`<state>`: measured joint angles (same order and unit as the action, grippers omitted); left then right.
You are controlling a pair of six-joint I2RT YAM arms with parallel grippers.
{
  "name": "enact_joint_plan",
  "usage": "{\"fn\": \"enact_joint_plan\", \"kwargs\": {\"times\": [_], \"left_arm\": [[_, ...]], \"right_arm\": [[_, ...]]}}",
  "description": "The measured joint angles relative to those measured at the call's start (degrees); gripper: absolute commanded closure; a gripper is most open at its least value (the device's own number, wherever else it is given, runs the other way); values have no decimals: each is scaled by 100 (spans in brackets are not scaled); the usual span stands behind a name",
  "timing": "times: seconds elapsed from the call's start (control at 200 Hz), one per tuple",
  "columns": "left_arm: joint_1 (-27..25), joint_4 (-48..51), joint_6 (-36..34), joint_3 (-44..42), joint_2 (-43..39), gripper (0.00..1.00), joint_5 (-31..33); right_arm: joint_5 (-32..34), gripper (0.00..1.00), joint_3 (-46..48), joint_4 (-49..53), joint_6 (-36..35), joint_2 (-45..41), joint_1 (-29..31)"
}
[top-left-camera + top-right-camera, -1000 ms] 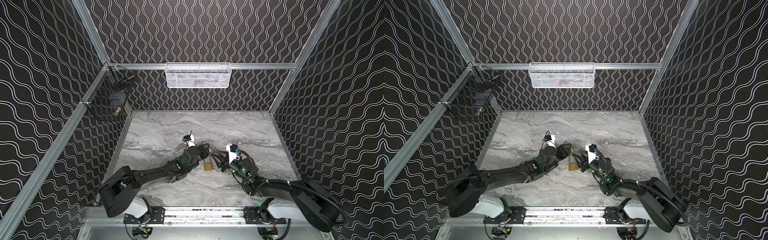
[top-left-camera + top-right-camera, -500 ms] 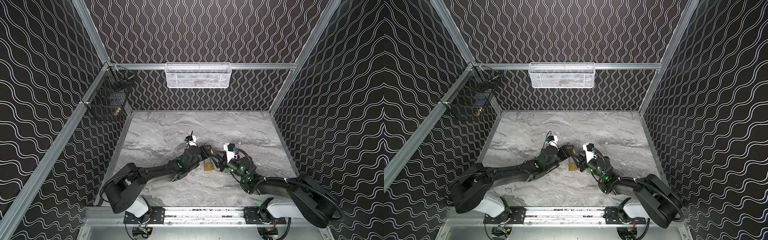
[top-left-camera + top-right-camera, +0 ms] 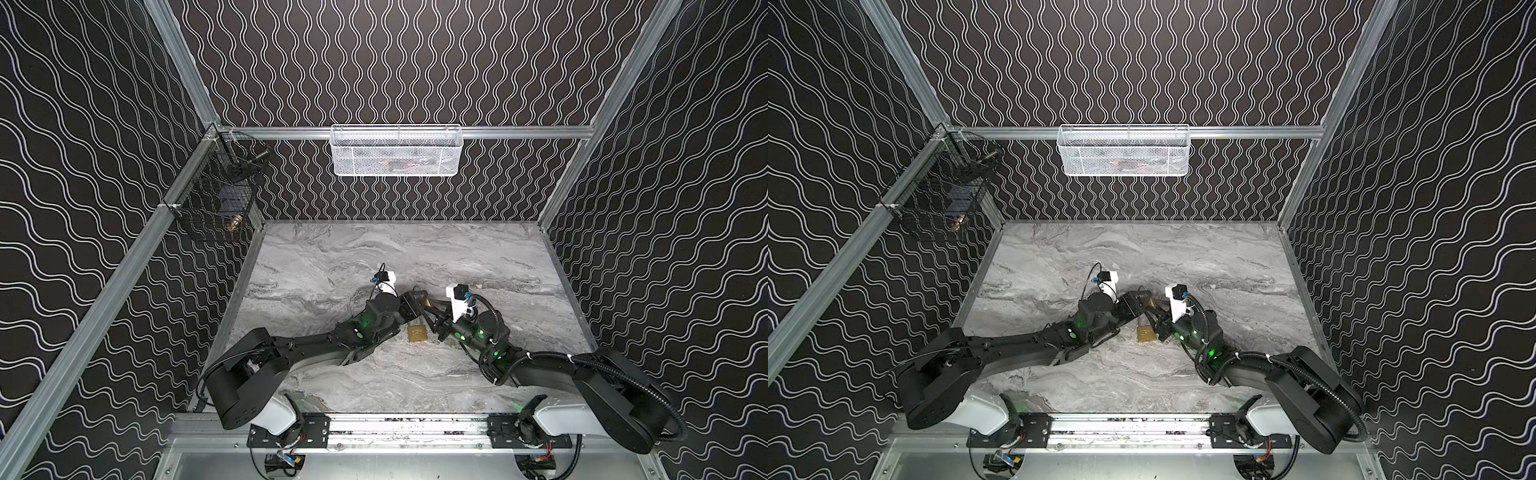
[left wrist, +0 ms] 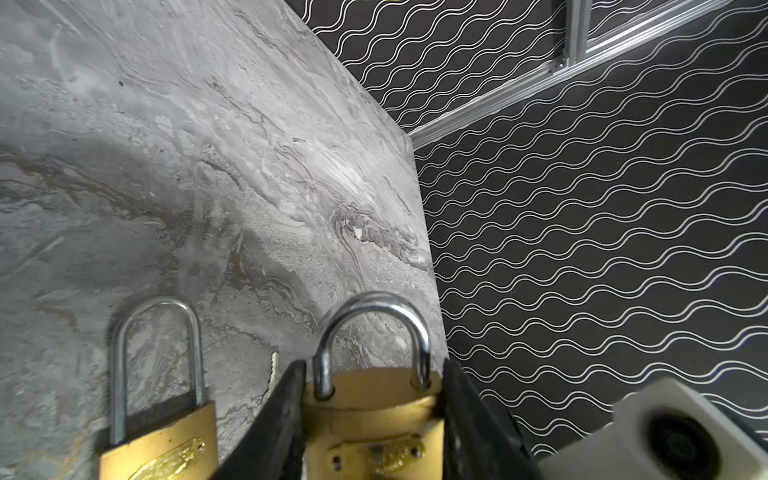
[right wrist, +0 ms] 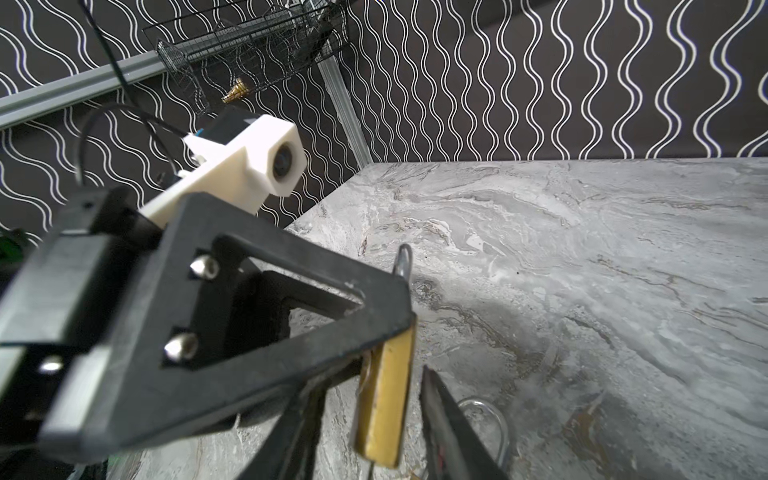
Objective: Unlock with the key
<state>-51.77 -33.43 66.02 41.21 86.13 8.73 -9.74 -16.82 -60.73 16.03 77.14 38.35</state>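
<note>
My left gripper (image 3: pixel 417 300) (image 3: pixel 1139 301) (image 4: pixel 374 365) is shut on a brass padlock (image 3: pixel 422 296) (image 3: pixel 1149 300) (image 4: pixel 374 419), holding it by its sides above the marble table with the steel shackle closed. My right gripper (image 3: pixel 430 311) (image 3: pixel 1154 316) (image 5: pixel 374 376) stands open astride that padlock's (image 5: pixel 386 395) body, with a gap on each side. A second brass padlock (image 3: pixel 417 333) (image 3: pixel 1146 334) (image 4: pixel 160 449) lies flat on the table just below both grippers. The toothed tip of a key (image 4: pixel 273 370) shows beside my left finger; the rest of it is hidden.
A white mesh basket (image 3: pixel 397 151) (image 3: pixel 1123 151) hangs on the back wall. A black wire basket (image 3: pixel 220 195) (image 3: pixel 942 199) hangs on the left wall. Patterned walls close the table (image 3: pixel 374 257) on three sides. The left wrist camera housing (image 5: pixel 266 166) sits close to my right gripper.
My right gripper has shifted only slightly, close by the held padlock. The left gripper keeps its hold and has barely moved.
</note>
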Motion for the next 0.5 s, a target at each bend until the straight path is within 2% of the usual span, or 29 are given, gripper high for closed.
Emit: {"fn": "enact_joint_plan", "kwargs": {"times": [0.04,0.19,0.275,0.355,0.42,0.501], "left_arm": [[-4,-2,0,0,0,73,-2],[-22,-109,0,-39,20,73,-7],[-31,-190,2,-39,66,73,2],[-37,-319,0,-48,129,71,9],[-37,-476,0,-87,186,64,-4],[-46,-599,-4,-151,216,45,-57]], "right_arm": [[7,80,0,0,2,0,-15],[59,85,0,39,94,-11,-35],[81,100,0,39,92,-15,-44],[83,100,0,39,94,-15,-63],[74,100,26,28,94,-13,-85],[-11,100,101,-37,111,-13,-129]]}}
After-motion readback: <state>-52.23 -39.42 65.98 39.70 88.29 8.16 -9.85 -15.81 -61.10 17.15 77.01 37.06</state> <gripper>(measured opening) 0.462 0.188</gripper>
